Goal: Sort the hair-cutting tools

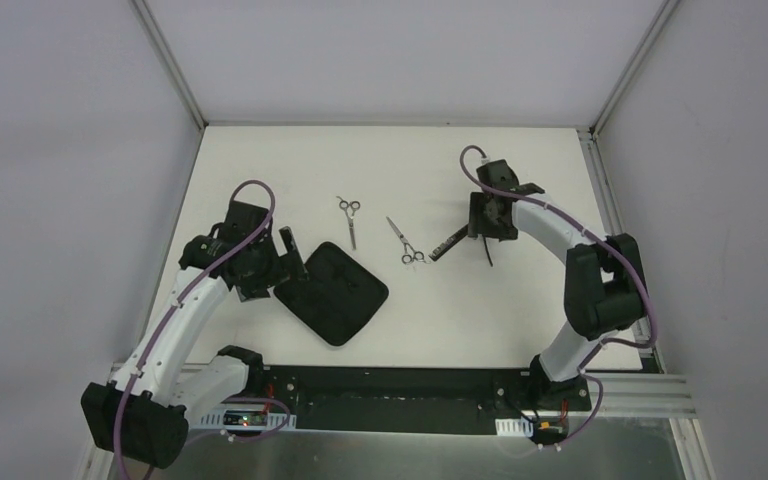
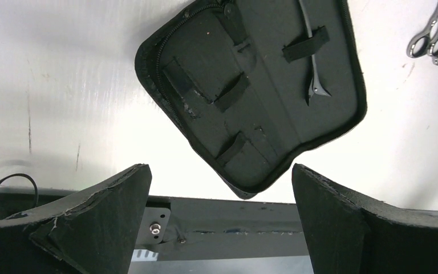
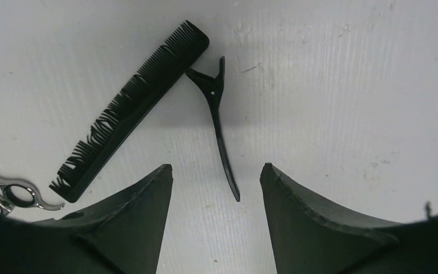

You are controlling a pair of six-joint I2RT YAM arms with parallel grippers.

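A black zip case (image 1: 338, 292) is laid open and flat on the white desk (image 1: 520, 310), left of the middle and turned at a slant. Black elastic straps (image 2: 305, 44) are sewn across its dark lining, and a zip (image 2: 158, 57) is run round its rim. The desk is enclosed by pale grey walls (image 1: 60, 150), and a metal rail (image 1: 640, 395) is fixed along its near edge.
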